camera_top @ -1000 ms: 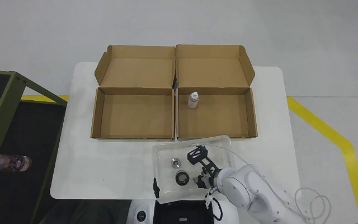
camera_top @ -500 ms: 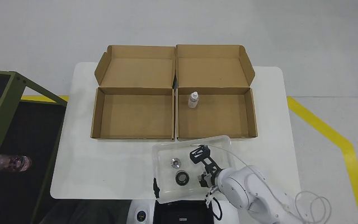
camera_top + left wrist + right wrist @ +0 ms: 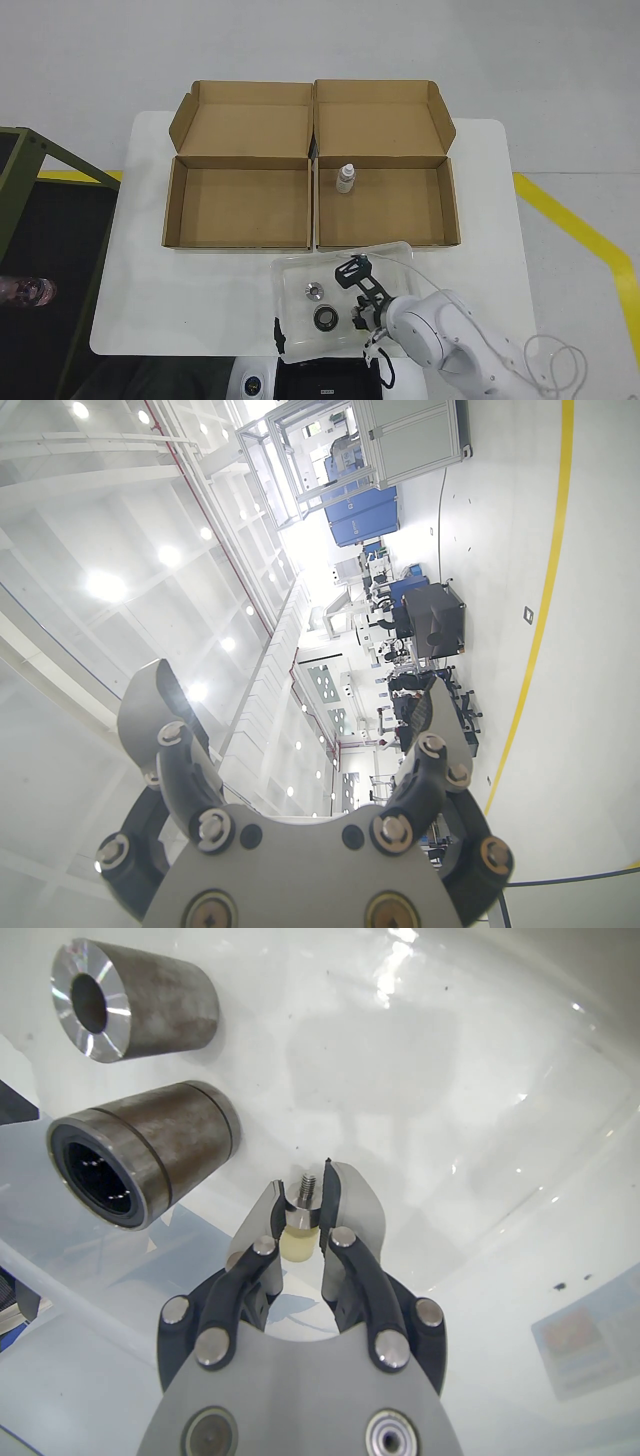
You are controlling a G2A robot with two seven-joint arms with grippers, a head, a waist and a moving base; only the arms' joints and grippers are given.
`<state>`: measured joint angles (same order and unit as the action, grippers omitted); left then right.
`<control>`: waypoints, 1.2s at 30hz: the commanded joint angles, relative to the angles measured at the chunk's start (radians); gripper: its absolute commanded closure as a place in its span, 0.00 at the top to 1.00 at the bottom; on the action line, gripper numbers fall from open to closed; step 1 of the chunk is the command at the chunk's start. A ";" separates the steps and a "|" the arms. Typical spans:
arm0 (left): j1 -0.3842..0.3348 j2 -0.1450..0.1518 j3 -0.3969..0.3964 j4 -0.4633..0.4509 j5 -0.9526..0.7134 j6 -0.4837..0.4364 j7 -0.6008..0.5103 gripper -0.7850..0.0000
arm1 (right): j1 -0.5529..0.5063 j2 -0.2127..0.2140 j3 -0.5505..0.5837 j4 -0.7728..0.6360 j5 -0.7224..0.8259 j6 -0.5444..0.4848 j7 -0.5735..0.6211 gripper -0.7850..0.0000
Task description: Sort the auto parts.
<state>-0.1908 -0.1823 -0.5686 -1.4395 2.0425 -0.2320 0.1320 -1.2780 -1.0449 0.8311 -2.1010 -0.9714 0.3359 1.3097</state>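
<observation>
My right gripper (image 3: 303, 1188) sits low inside the clear plastic tray (image 3: 392, 256) and is shut on a small part (image 3: 299, 1228) with a cream body, a metal collar and a threaded stud. Two larger parts lie beside it in the tray: a dark linear bearing (image 3: 150, 1148) and a steel bushing (image 3: 140, 1003). In the top view they show as the bearing (image 3: 325, 318) and the bushing (image 3: 314, 291), with the right gripper (image 3: 360, 321) just to their right. My left gripper (image 3: 292, 695) points out across the room, tilted a little upward, open and holding nothing.
Two open cardboard boxes stand side by side behind the tray, a left box (image 3: 240, 240) and a right box (image 3: 400, 236). A small white bottle (image 3: 346, 178) stands at the back left of the right box. The white table (image 3: 180, 300) has free room left of the tray.
The right arm has shifted slightly over the tray. The bearing and the bushing have stayed where they were.
</observation>
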 commanded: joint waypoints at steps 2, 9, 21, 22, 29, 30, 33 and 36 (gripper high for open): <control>0.000 0.000 0.000 0.000 0.000 0.000 0.000 1.00 | -0.008 0.002 0.020 -0.015 -0.001 -0.005 -0.015 0.00; 0.000 0.000 0.000 0.000 0.000 0.000 0.000 1.00 | -0.034 0.010 0.069 -0.050 -0.013 -0.053 -0.032 0.13; 0.000 0.000 0.000 0.000 0.000 0.000 0.000 1.00 | -0.049 0.009 0.073 -0.047 0.009 -0.109 0.025 0.37; 0.000 0.000 0.000 0.000 0.000 0.000 0.000 1.00 | -0.048 0.008 0.068 -0.043 0.008 -0.109 0.027 0.37; 0.000 0.000 0.000 0.000 0.000 0.000 0.000 1.00 | -0.025 -0.003 0.028 -0.018 0.000 -0.119 0.051 0.38; 0.000 0.000 0.000 0.000 0.000 0.000 0.000 1.00 | -0.022 -0.004 0.022 -0.017 -0.002 -0.120 0.053 0.38; 0.000 0.000 0.000 0.000 0.000 0.000 0.000 1.00 | -0.011 -0.010 0.005 -0.009 -0.010 -0.118 0.059 0.38; 0.000 0.000 0.000 0.000 0.000 0.000 0.000 1.00 | 0.000 -0.016 -0.011 0.001 -0.019 -0.116 0.062 0.38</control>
<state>-0.1908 -0.1823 -0.5686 -1.4395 2.0425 -0.2320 0.1320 -1.2816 -1.0586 0.8255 -2.1036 -0.9869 0.2192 1.3707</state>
